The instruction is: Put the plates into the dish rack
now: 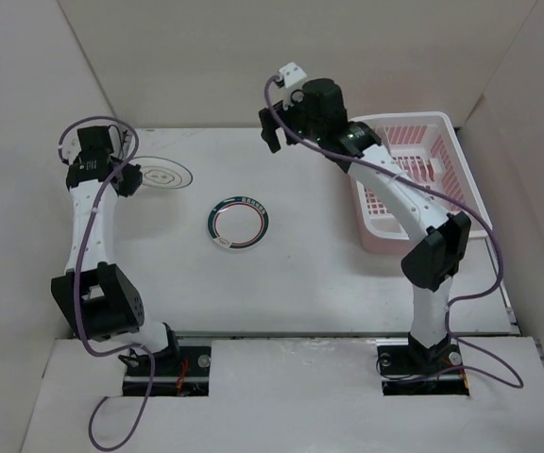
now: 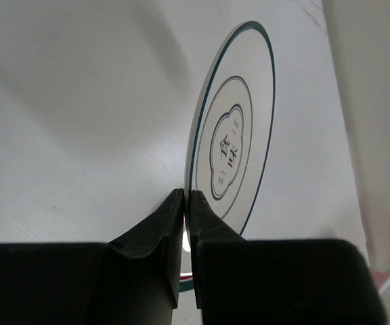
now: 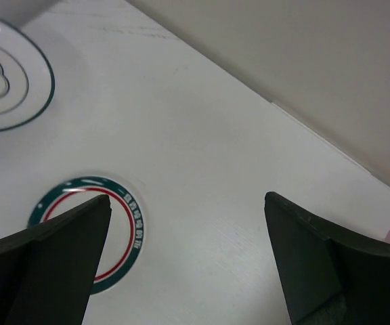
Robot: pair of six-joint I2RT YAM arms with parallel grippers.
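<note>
Rim grip: pinching ringed plate (image 2: 232,149) at seven o'clock with left pincer (image 2: 187,196); likely stiff, slick, breakable. Holding right pincer (image 3: 187,200) wide.

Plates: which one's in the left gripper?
The thin-ringed plate with the centre motif, rim pinched by the left gripper. The green-banded plate lies free mid-table.

Banded plate (image 1: 238,225) is green-red, ringed plate (image 2: 232,135) dark-lined, dish rack (image 1: 421,151) pink.

right arm (image 1: 395,189) hides part of the dish rack (image 1: 439,151).
</note>
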